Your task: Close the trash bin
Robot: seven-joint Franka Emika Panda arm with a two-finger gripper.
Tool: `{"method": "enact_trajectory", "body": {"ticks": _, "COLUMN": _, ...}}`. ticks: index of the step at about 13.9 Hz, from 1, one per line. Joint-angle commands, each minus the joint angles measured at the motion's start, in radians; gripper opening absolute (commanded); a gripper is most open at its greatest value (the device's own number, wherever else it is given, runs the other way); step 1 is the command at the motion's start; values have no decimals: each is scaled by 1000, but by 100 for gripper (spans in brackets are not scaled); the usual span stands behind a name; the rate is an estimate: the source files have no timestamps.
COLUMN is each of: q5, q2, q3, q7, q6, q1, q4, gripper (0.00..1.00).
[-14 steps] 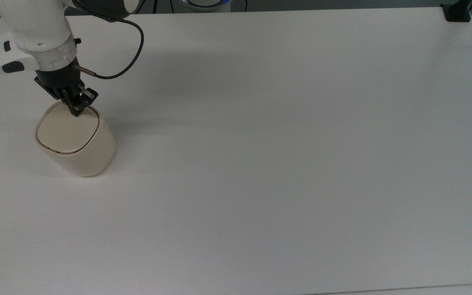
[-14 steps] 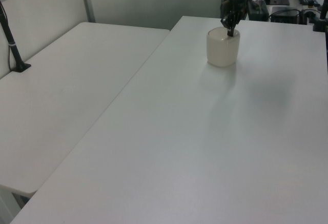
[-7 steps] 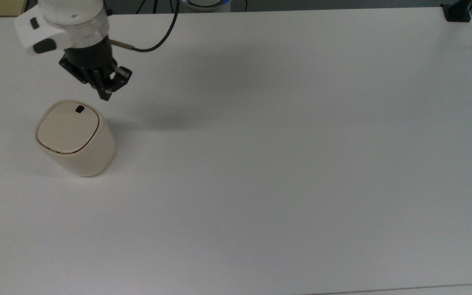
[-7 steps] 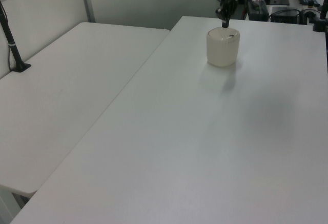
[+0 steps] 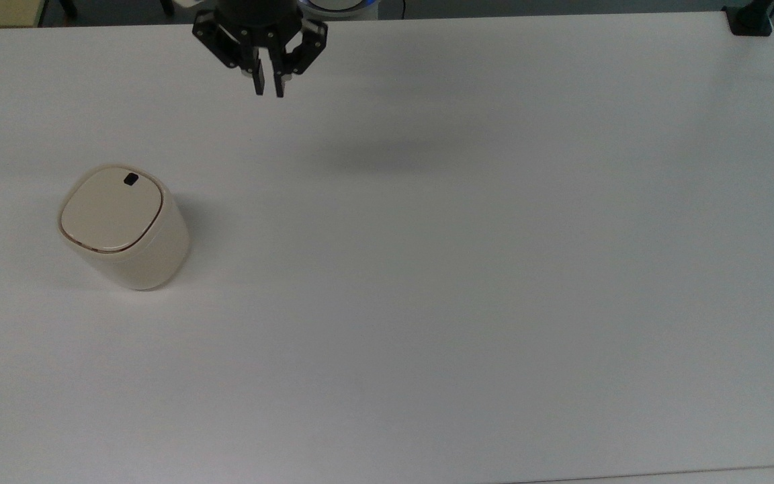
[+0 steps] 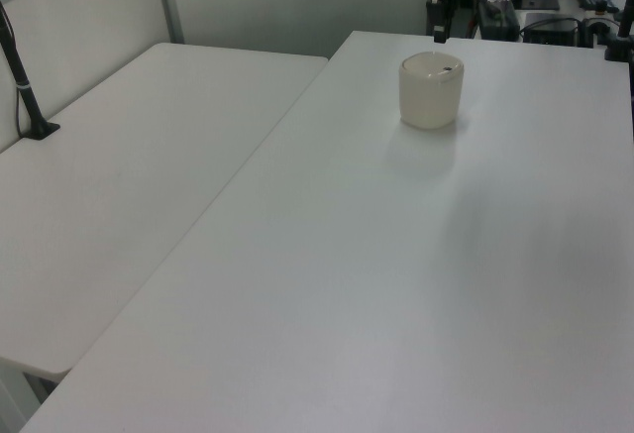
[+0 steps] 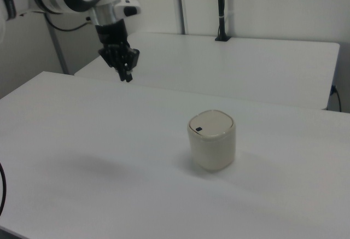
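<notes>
Your gripper (image 5: 269, 90) has pulled up and away from the trash bin (image 5: 123, 227), which sits upright well off toward the top view's lower left, fingers nearly together, holding nothing.

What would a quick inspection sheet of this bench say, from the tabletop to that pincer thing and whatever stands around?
Surface: white table, bare apart from the bin; a soft shadow lies below the arm.
Job's things: cream trash bin upright near the top view's left, lid flat and shut, small black tab on it.
Clutter: nothing seen.
Grippers: black pincer raised at the table's far edge in the top view, well clear of the bin, fingers nearly together, holding nothing.
Cables: nothing seen on the table.
Surroundings: a second white table alongside, a black pole clamped to it, and a black clamp at one corner.
</notes>
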Motion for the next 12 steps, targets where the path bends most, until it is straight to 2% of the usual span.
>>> {"method": "enact_trajectory", "body": {"ticks": 1, "q5": 1, "q2": -93, "q3": -9, "q7": -23, "q6": -68, "q1": 38, "q4": -62, "gripper": 59}}
{"method": "enact_trajectory", "body": {"ticks": 2, "q5": 1, "q2": -98, "q3": -9, "q7": -23, "q6": -82, "q1": 38, "q4": -62, "gripper": 82}}
{"method": "enact_trajectory", "body": {"ticks": 3, "q5": 1, "q2": -98, "q3": -9, "q7": -23, "q6": -93, "q1": 38, "q4": -61, "gripper": 93}}
{"method": "enact_trajectory", "body": {"ticks": 4, "q5": -1, "q2": -98, "q3": -7, "q7": -23, "q6": -101, "q1": 38, "q4": -61, "gripper": 100}}
{"method": "enact_trajectory", "body": {"ticks": 12, "q5": -4, "q2": -96, "q3": 0, "q7": -23, "q6": -105, "q1": 26, "q4": -62, "gripper": 100}}
